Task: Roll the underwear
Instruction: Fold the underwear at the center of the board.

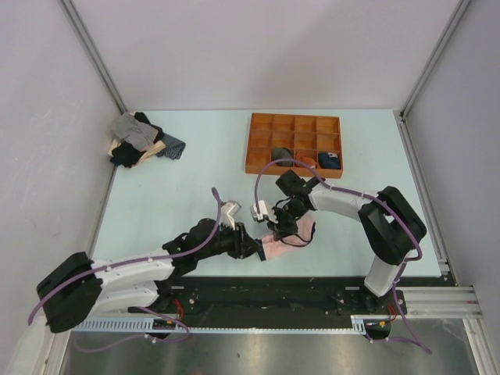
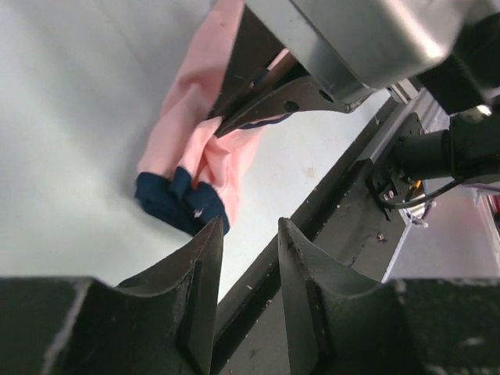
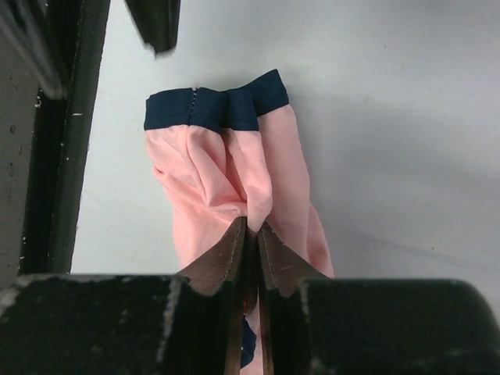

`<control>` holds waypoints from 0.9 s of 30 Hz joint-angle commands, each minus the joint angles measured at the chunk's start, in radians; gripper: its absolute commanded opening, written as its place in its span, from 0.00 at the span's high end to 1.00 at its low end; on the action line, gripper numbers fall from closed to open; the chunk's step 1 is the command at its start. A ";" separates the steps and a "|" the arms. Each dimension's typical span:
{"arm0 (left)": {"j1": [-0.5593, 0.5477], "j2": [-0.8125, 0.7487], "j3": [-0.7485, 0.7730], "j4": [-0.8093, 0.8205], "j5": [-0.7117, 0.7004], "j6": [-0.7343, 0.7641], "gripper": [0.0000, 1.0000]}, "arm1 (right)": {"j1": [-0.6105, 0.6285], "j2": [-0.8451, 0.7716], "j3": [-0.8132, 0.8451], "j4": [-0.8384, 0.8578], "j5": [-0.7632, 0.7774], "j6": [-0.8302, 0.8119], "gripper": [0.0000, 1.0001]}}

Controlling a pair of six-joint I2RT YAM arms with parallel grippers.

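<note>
Top external view, near edge outward.

1. Left claw (image 1: pixel 255 248) – low over the table (image 1: pixel 195 172), close to the near edge. In the left wrist view its fingers (image 2: pixel 205 258) stand spread with bare table between them; nothing is held. The tips sit just short of the cloth.

2. Underwear (image 1: pixel 273 248) – light pink, dark navy band (image 2: pixel 176 205) at one end. It lies on the table just beyond the black rail (image 1: pixel 266 285), between the two claws. It is bunched lengthwise into a narrow, creased strip, not flat. The long axis runs diagonally, from near-left to far-right in the top view. The navy end points toward the left claw; the pink body trails off toward the right arm. In the right wrist view the band (image 3: pixel 211 108) lies crosswise at the far end of the underwear (image 3: pixel 226 172), folded over on itself.

3. Right claw (image 1: pixel 287 236) – over the middle of the strip. Its fingers (image 3: pixel 223 254) are pressed nearly together, pinching a raised fold of pink cloth.

4. Orange tray (image 1: pixel 251 144) – far right of the table, many compartments, a few rolled bundles (image 1: pixel 328 160) in its near row.

5. Pile of clothes (image 1: pixel 137 141) – grey, black and tan, far left corner, well apart from the rest.
</note>
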 commanded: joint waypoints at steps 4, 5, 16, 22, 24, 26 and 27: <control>-0.016 0.223 0.060 0.297 0.102 -0.014 0.64 | -0.015 0.001 0.041 0.050 0.002 0.066 0.82; -0.017 0.264 0.059 0.313 0.101 -0.019 0.66 | -0.018 0.000 0.041 0.051 -0.001 0.071 0.81; -0.017 0.407 0.070 0.259 -0.065 -0.079 0.78 | -0.033 -0.031 0.043 0.111 0.065 0.167 0.71; -0.016 0.441 0.027 0.247 -0.084 -0.136 0.83 | -0.062 -0.104 0.043 0.220 0.273 0.282 0.65; -0.017 0.465 0.019 0.259 -0.073 -0.146 0.84 | -0.073 -0.124 0.043 0.240 0.343 0.302 0.65; -0.017 0.487 0.013 0.273 -0.061 -0.155 0.84 | -0.098 -0.143 0.043 0.228 0.329 0.308 0.65; -0.017 0.491 0.011 0.284 -0.059 -0.160 0.84 | -0.108 -0.182 0.041 0.208 0.294 0.290 0.65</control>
